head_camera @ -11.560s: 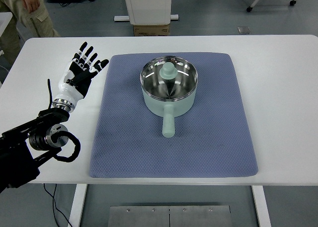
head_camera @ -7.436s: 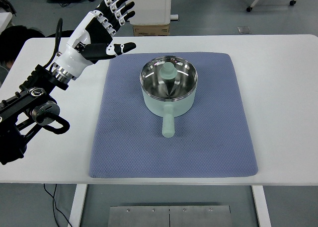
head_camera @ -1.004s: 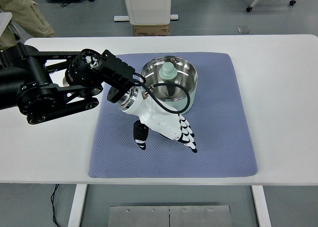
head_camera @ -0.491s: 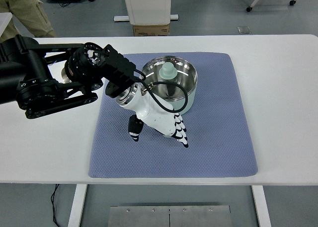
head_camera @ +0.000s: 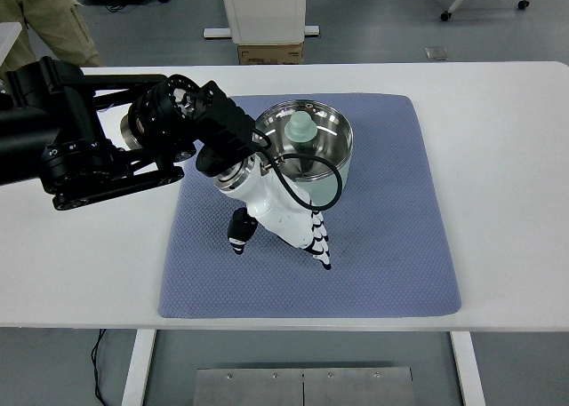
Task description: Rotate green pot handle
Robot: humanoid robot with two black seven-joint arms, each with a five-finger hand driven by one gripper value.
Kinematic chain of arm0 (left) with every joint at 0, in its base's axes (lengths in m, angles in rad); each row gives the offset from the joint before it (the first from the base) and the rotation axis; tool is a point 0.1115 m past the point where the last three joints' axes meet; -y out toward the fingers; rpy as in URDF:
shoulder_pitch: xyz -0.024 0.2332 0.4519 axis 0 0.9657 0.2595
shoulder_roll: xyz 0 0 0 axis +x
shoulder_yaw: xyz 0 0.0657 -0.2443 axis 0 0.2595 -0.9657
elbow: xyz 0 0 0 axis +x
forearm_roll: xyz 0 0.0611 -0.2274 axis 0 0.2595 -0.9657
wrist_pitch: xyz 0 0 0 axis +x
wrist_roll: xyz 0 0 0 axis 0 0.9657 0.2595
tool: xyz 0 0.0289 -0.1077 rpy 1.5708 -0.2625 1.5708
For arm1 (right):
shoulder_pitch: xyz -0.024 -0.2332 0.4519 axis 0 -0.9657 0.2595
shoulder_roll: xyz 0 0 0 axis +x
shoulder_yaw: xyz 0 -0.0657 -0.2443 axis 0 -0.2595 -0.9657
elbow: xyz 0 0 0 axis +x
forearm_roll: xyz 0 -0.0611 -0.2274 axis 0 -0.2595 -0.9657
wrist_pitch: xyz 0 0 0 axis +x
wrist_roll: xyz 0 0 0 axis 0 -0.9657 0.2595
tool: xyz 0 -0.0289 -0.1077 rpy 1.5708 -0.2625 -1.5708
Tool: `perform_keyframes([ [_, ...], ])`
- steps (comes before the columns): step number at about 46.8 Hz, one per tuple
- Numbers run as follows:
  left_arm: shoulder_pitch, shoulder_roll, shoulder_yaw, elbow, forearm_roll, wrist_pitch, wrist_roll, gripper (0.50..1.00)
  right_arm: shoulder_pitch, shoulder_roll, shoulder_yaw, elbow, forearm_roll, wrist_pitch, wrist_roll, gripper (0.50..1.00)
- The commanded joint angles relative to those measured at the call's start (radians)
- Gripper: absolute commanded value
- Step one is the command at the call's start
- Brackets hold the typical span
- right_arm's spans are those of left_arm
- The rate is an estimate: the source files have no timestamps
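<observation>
Looking from the near edge outward, operator, you see these things.
Table [head_camera: 516,202]: white, its near edge runs across the lower part of your view.
Mat [head_camera: 391,237]: blue-grey and textured, it lies flat on the table and carries the pot.
Left hand [head_camera: 280,218]: white with black-tipped fingers [head_camera: 318,242], it reaches down over the mat in front of the pot, right where the handle sticks out. The fingers point down and towards the near right, and the thumb [head_camera: 238,229] hangs apart on the left side. The hand does not grip the handle, though it covers it completely.
Green pot [head_camera: 307,153]: pale green outside and shiny steel inside, it stands on the far middle part of the mat. A pale green knob [head_camera: 300,129] sits on top of its lid. The handle is hidden under the hand.
Left arm [head_camera: 98,144]: black, it comes in from the left edge over the table.
Person [head_camera: 49,15]: only trouser legs show at the top left, beyond the table.
</observation>
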State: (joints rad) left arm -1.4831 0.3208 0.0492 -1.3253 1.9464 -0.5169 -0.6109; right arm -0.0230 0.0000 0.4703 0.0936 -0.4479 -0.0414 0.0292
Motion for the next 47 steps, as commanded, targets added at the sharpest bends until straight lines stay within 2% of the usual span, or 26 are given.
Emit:
perform_keyframes([
  [1, -0.016, -0.011, 0.000, 0.000, 0.002, -0.017, 0.000, 1.000, 0.000, 0.000, -0.001, 0.000, 0.000, 0.000, 0.000, 1.000],
  [29, -0.031, -0.026, 0.009, -0.037, 0.123, -0.071, 0.000, 1.000, 0.000, 0.000, -0.001, 0.000, 0.000, 0.000, 0.000, 1.000],
  [47, -0.055, -0.028, 0.027, -0.041, 0.186, -0.074, 0.000, 1.000, 0.000, 0.000, 0.002, 0.000, 0.000, 0.000, 0.000, 1.000],
])
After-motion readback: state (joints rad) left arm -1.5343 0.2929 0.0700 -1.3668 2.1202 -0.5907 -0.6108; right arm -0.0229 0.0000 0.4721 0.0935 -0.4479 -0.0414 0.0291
